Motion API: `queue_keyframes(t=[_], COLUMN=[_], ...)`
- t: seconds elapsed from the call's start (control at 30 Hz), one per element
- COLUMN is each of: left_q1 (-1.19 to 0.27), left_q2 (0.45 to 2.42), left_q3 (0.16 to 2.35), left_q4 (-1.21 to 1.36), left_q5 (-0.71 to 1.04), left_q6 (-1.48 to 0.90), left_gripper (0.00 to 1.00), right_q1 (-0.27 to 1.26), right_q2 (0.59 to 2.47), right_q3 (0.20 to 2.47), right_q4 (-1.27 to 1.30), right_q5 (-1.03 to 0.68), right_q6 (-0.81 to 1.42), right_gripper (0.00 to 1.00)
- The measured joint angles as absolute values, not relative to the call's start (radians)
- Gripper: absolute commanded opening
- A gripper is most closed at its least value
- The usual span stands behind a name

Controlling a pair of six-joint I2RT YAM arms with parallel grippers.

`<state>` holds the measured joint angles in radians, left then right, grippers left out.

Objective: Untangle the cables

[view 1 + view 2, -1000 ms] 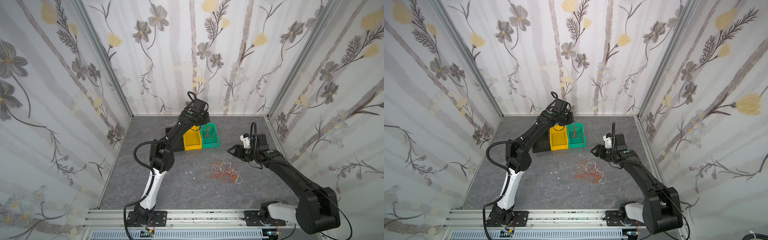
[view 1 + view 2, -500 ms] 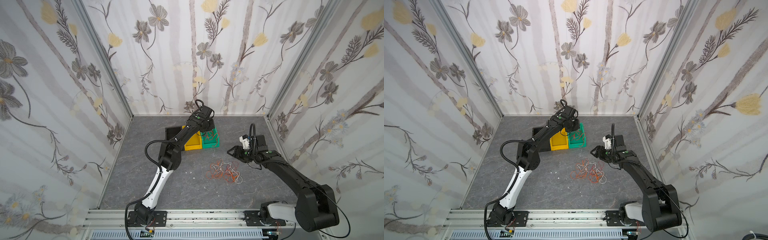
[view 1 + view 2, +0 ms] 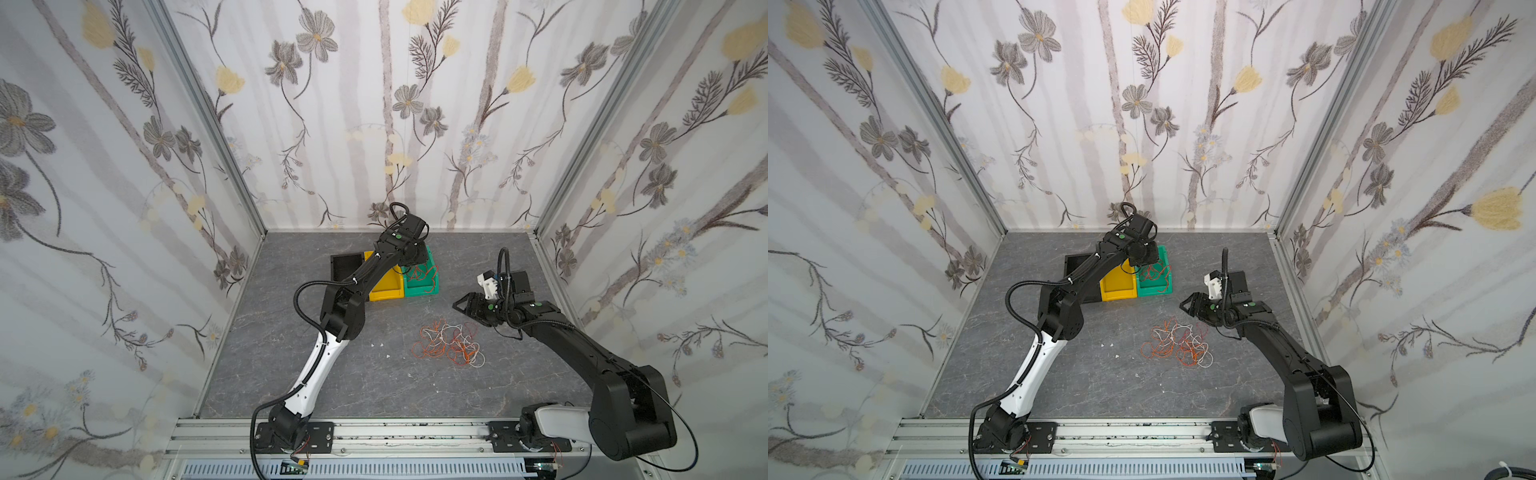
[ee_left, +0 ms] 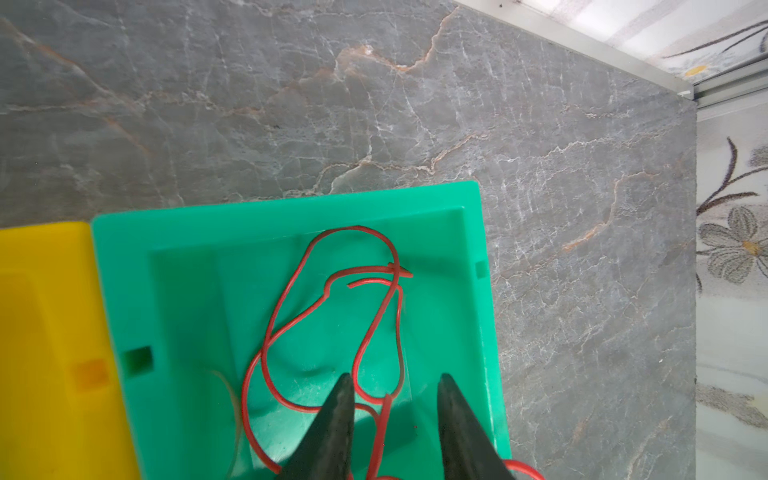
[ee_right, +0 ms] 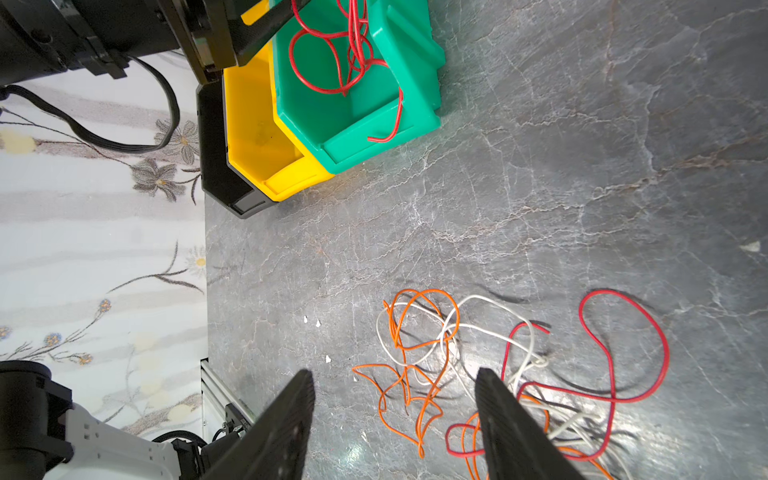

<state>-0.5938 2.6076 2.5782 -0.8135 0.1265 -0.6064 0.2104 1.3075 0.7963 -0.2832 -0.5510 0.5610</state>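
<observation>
1. Since a second ago, the left arm has shifted over the green bin (image 4: 291,208) and its jaws have parted; a red cable (image 4: 332,316) lies looped inside.
2. Orange, white and red, the tangle of cables (image 3: 449,345) sits on the table (image 3: 311,353), well apart from the bins.
3. The left end effector (image 4: 395,378) is spread and pinches nothing. The right end effector (image 5: 395,371) hovers near the tangle, spread and empty.
4. Lifting the left one straight up should avoid snagging the loop between its fingers.
5. Only the left wrist view shows that gap. The right wrist view shows one cable end draped over the bin's front.
</observation>
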Motion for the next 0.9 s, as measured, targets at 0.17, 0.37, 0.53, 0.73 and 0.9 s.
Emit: queue_keyframes(t=[0.17, 0.37, 0.53, 0.73, 0.9], left_q1=[-0.593, -0.596, -0.617, -0.633, -0.67], left_q2=[2.573, 2.5, 2.344, 1.973, 1.732], left_q3=[2.599, 2.601, 2.452, 1.869, 1.491], left_q4=[-0.84, -0.857, -0.839, -0.659, -0.492], left_q5=[0.106, 0.083, 0.087, 0.161, 0.208], left_q6=[-0.599, -0.567, -0.521, -0.506, -0.521], left_gripper=[0.62, 0.66, 0.66, 0.66, 0.66], right_q1=[0.21, 0.216, 0.25, 0.316, 0.395], right_q2=[1.308, 1.299, 1.285, 1.269, 1.283], right_q3=[0.796, 0.796, 0.805, 0.812, 0.822], right_q4=[-0.276, -0.285, -0.338, -0.393, -0.448], right_q5=[-0.551, -0.539, -0.479, -0.395, -0.306], right_q6=[0.567, 0.567, 0.556, 0.541, 0.537], right_gripper=[0.63, 0.63, 0.63, 0.63, 0.61])
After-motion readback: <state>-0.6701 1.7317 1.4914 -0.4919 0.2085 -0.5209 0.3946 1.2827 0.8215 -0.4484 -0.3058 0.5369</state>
